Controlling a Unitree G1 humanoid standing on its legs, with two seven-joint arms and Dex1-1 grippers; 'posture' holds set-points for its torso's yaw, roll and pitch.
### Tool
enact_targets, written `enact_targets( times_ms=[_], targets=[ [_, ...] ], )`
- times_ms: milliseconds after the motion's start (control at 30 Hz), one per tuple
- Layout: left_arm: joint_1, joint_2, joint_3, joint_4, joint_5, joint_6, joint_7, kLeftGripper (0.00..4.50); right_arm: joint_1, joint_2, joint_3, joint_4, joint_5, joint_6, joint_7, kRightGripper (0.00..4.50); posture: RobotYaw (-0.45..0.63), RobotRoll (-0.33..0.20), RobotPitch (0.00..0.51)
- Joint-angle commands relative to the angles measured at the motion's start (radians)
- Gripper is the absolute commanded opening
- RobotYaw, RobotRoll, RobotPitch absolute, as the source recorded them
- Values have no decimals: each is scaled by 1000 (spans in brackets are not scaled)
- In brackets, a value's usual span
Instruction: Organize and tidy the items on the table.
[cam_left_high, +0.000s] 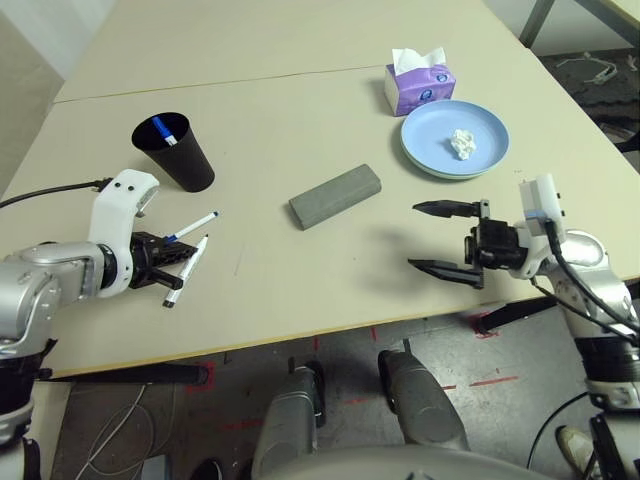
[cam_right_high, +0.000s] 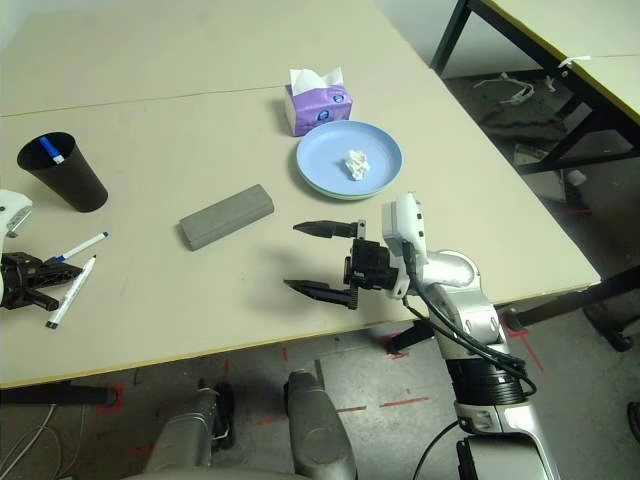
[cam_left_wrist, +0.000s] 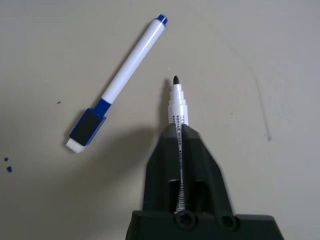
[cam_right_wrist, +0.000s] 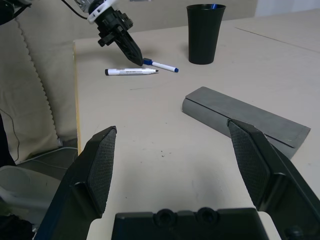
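Observation:
At the table's left front, my left gripper lies low over an uncapped white marker. Its fingers are drawn together above the barrel, and the black tip sticks out past them. A second white marker with a blue cap lies just beside it. Another blue-capped marker stands in a black cup. The grey glasses case lies mid-table. A crumpled white tissue sits on the light-blue plate, which is stacked on a green one. My right gripper hovers open, right of the case, holding nothing.
A purple tissue box stands behind the plates. A thin seam crosses the beige table at the back. The front edge runs just under both grippers. Another table stands off to the right.

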Motion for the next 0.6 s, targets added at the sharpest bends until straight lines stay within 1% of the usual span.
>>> enact_targets(
  times_ms=[33,300,333,600],
  targets=[
    [12,-14,-12,-9,11,17,14,1658,6,2,15,0,-10,2,3,4500,-280,0,215],
    [14,-62,-31,-21,17,22,51,4406,6,-2,14,-4,-9,3,4,4500,-289,0,208],
    [16,-68,-37,-21,21,20,56,4476,5,-2,14,-4,-10,2,4,4500,-289,0,208],
    [30,-114,-61,-30,32,24,81,4476,1,-4,13,-2,-11,1,4,4500,-289,0,200]
  ],
)
